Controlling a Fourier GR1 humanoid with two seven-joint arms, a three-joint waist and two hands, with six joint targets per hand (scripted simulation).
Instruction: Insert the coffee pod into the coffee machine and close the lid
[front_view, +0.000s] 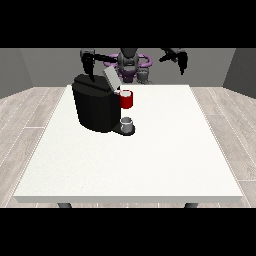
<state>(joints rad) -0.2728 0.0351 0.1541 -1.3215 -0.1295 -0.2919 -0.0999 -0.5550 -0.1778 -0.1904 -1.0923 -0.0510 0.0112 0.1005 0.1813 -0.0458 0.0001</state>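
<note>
A black coffee machine (95, 107) stands on the white table (150, 155), left of centre. Its grey lid (111, 78) is tilted up and open. A red part (126, 99) shows at the machine's front head, and a small grey cup (127, 123) sits on the base below it. No loose coffee pod is plainly visible. The hand at the view's left (90, 65) hangs above the machine's back top, fingers pointing down. The hand at the view's right (180, 60) is raised high above the far table edge, away from the machine, holding nothing I can see.
The table's front and right parts show only bare white surface. Wooden floor (30, 115) surrounds the table, with grey walls behind the robot.
</note>
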